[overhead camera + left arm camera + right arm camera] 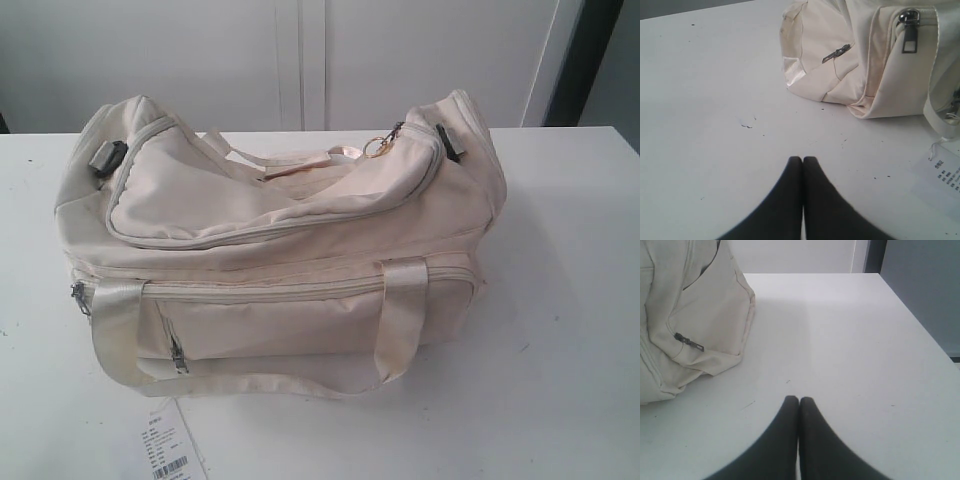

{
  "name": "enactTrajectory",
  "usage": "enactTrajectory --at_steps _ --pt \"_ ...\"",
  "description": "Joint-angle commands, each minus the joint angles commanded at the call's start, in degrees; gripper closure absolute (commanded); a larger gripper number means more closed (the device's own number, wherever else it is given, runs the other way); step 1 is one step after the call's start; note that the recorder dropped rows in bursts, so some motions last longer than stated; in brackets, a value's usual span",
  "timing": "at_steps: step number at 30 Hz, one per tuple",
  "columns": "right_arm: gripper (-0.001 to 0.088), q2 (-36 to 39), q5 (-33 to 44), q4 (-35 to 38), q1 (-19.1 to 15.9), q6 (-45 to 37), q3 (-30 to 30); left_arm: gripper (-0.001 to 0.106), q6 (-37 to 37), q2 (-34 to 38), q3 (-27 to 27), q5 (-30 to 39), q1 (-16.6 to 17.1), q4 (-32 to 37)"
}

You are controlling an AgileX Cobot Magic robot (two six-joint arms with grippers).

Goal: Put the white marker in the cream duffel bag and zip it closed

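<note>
White tabletop (560, 300) is taken up by the cream duffel bag (280, 260), seemingly zipped; the white marker is seen nowhere. Left claw (802, 160) and right claw (799, 400) are pressed together, empty. Soft, sagging fabric is expected; the zip is best pinched by the gold charm (378, 146).

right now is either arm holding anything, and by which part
Nothing is held: the left gripper and the right gripper both have jaws shut on nothing.
</note>
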Motion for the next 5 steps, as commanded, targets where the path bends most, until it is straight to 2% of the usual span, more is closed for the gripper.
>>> enactTrajectory --at_steps 5 --pt "0.0868 0.0 0.0 0.0 0.0 0.0 0.0 0.105 0.0 0.0 0.0 0.0 0.0 0.0"
